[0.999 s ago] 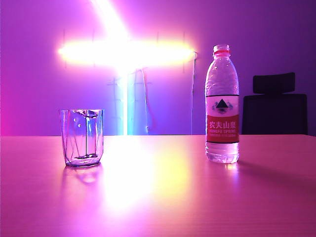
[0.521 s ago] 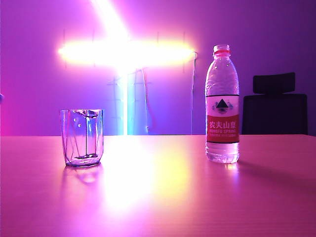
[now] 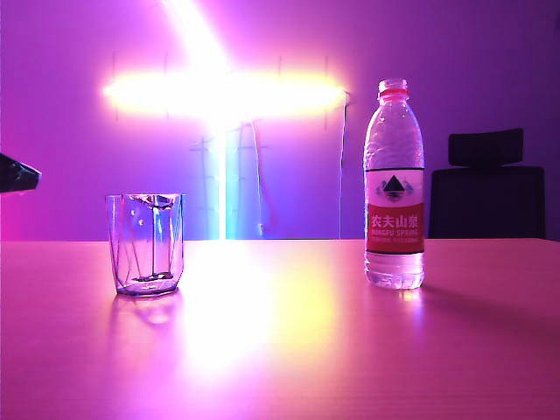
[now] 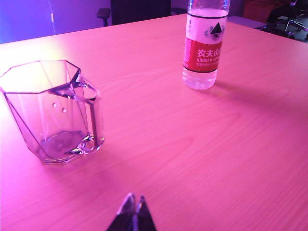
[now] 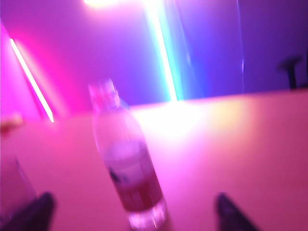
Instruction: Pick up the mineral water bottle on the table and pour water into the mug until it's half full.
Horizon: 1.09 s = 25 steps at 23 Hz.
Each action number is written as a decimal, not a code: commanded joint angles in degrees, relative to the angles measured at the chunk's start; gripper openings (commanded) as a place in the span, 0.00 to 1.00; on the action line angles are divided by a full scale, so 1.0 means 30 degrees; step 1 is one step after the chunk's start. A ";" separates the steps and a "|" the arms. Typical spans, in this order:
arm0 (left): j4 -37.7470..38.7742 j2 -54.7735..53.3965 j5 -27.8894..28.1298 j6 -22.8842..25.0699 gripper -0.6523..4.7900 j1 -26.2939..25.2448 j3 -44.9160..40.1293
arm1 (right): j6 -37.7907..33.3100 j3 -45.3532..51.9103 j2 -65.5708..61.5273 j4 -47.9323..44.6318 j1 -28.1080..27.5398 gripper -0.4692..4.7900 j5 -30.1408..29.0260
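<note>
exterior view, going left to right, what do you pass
left claw poking in at the left edge → mug → bright glare patch on the table → mineral water bottle → dark chair behind the table

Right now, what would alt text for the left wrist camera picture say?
An empty clear mug stands on a pink-lit wooden table, with the mineral water bottle upright farther off. The left gripper shows shut at the picture's edge, touching nothing.
</note>
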State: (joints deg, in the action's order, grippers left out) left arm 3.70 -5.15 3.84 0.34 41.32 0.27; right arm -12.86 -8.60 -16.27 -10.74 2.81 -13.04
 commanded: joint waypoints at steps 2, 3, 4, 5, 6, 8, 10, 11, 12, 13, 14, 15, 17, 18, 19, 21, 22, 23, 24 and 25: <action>-0.0197 -0.0029 0.0000 -0.0051 0.12 0.0015 0.0073 | 0.1683 -0.0029 -0.4728 -0.3643 0.0022 1.00 -0.1792; -0.0197 -0.0029 0.0000 -0.0051 0.12 0.0015 0.0073 | 0.1683 -0.0029 -0.6586 -0.5413 0.0022 1.00 -0.1902; -0.0197 -0.0029 0.0000 -0.0051 0.12 0.0007 0.0073 | 0.1676 -0.0044 -0.8517 -0.7504 0.0022 1.00 -0.2382; -0.0197 -0.0029 0.0000 -0.0051 0.12 0.0007 0.0073 | 0.1683 -0.0051 -0.9639 -0.8743 0.0022 1.00 -0.2710; -0.0189 -0.0029 0.0000 -0.0051 0.12 0.0007 0.0073 | 0.1683 -0.0080 -1.2247 -1.1570 0.0022 1.00 -0.3337; -0.0189 -0.0029 0.0000 -0.0051 0.12 0.0007 0.0080 | 0.1683 -0.0219 -1.5970 -1.5475 0.0153 1.00 -0.4116; -0.0189 -0.0022 0.0007 -0.0051 0.12 0.0007 0.0080 | 0.1800 -0.0860 -1.9540 -1.8156 0.0525 1.00 -0.4211; -0.0189 -0.0029 0.0000 -0.0051 0.12 0.0007 0.0080 | 0.1800 -0.1151 -2.0538 -1.8841 0.0612 1.00 -0.4284; -0.0189 -0.0022 0.0007 -0.0051 0.12 0.0007 0.0080 | 0.1792 -0.1843 -2.2622 -2.0210 0.0962 1.00 -0.4313; -0.0182 -0.0029 0.0007 -0.0051 0.12 0.0007 0.0080 | 0.1792 -0.2142 -2.3423 -2.0742 0.1129 1.00 -0.4320; -0.0182 -0.0029 0.0000 -0.0051 0.12 0.0007 0.0080 | 0.1800 -0.2769 -2.4844 -2.1682 0.1406 1.00 -0.4357; -0.0175 -0.0022 -0.0007 -0.0051 0.12 0.0007 0.0080 | 0.1800 -0.3177 -2.5602 -2.2090 0.1494 1.00 -0.4459; -0.0182 -0.0022 0.0000 -0.0051 0.12 0.0007 0.0073 | 0.1800 -0.4218 -2.7059 -2.2513 0.1836 1.00 -0.4852; -0.0175 -0.0022 -0.0007 -0.0051 0.12 0.0007 0.0080 | 0.1821 -0.4896 -2.7758 -2.2505 0.2076 1.00 -0.4750; -0.0175 -0.0022 0.0000 -0.0051 0.12 0.0007 0.0073 | 0.1894 -0.5195 -2.8006 -2.2498 0.2164 1.00 -0.4626; -0.0175 -0.0022 0.0000 -0.0051 0.12 0.0007 0.0073 | 0.1938 -0.6207 -2.8735 -2.2447 0.2280 1.00 -0.4634; -0.0175 -0.0022 0.0000 -0.0051 0.12 0.0007 0.0073 | 0.1938 -0.6914 -2.9172 -2.2192 0.2280 1.00 -0.4641; -0.0175 -0.0022 0.0000 -0.0051 0.12 0.0007 0.0073 | 0.1931 -0.7424 -2.9412 -2.1784 0.2302 1.00 -0.4670; -0.0175 -0.0022 0.0000 -0.0051 0.12 0.0007 0.0073 | 0.1938 -0.7796 -2.9536 -2.1383 0.2361 1.00 -0.4677; -0.0175 -0.0022 0.0000 -0.0051 0.12 0.0015 0.0073 | 0.1938 -0.7978 -2.9565 -2.1121 0.2361 1.00 -0.4685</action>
State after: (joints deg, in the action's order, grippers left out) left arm 3.73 -5.13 3.88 0.34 41.32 0.27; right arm -7.20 -31.73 -105.06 -74.89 9.63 -26.98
